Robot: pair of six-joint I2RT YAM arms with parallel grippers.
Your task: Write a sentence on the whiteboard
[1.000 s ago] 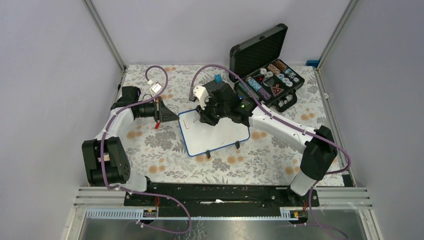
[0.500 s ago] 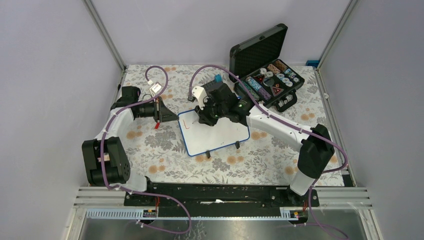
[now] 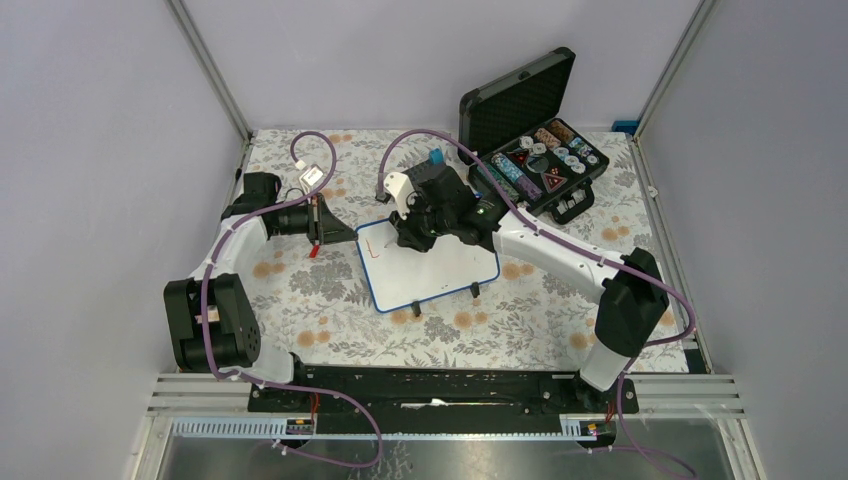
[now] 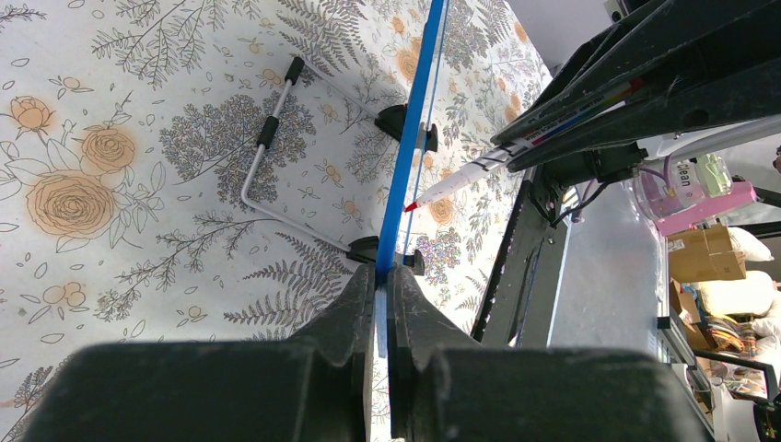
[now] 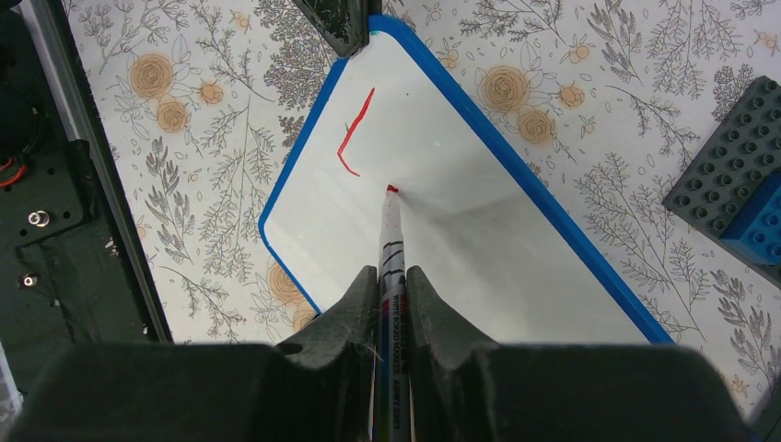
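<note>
On the left of the worktop, the left end effector is clenched on the whiteboard's blue rim, steadying it at mid-worktop. Only a red L-shaped stroke of the sentence stands near that edge. Just right of it, the right end effector grasps a marker, its tip at the surface; whether it touches, I cannot tell. Writing has barely begun, and the next letter needs light, even pressure. Blank board runs rightward. A grey baseplate and an open case lie beyond.
</note>
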